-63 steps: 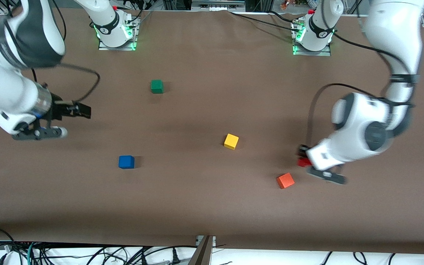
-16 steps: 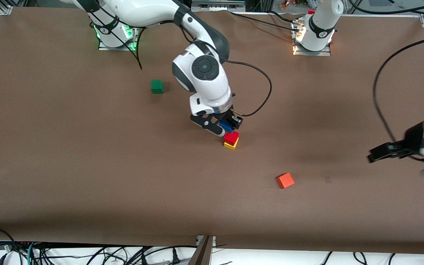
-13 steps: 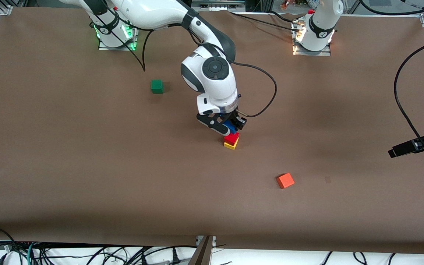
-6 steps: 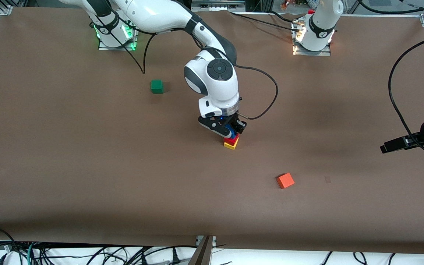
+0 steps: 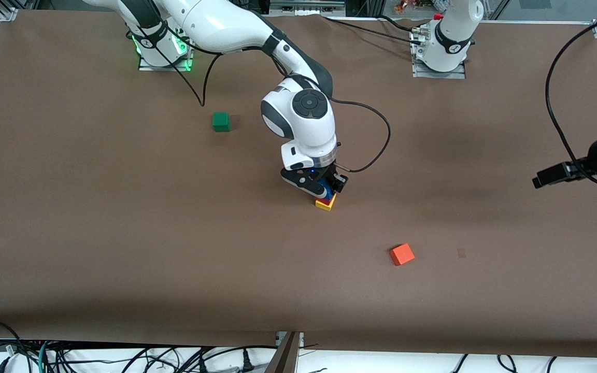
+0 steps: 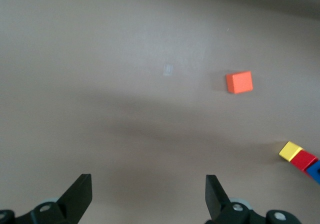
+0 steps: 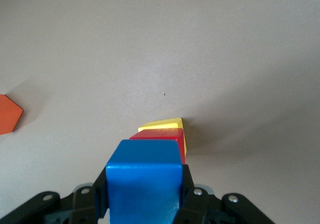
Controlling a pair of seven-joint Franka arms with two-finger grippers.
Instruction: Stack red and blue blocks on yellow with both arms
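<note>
The yellow cube (image 5: 325,204) sits mid-table with the red block (image 5: 327,197) stacked on it. My right gripper (image 5: 324,188) is shut on the blue block (image 5: 323,189) and holds it straight over the red block, very close to it; I cannot tell whether they touch. In the right wrist view the blue block (image 7: 145,181) fills the jaws of the right gripper (image 7: 145,196), with the red block (image 7: 159,136) and the yellow cube (image 7: 166,125) lined up under it. My left gripper (image 5: 541,181) hangs open and empty over the left arm's end of the table; it also shows in the left wrist view (image 6: 147,199).
An orange cube (image 5: 402,254) lies nearer the front camera than the stack, toward the left arm's end. A green cube (image 5: 221,122) lies farther from the camera, toward the right arm's end. The left wrist view shows the orange cube (image 6: 239,81) and the stack (image 6: 302,160).
My right gripper has brought the blue block down over the red block. My left arm has risen and moved out to the table's end, its gripper now open and empty.
</note>
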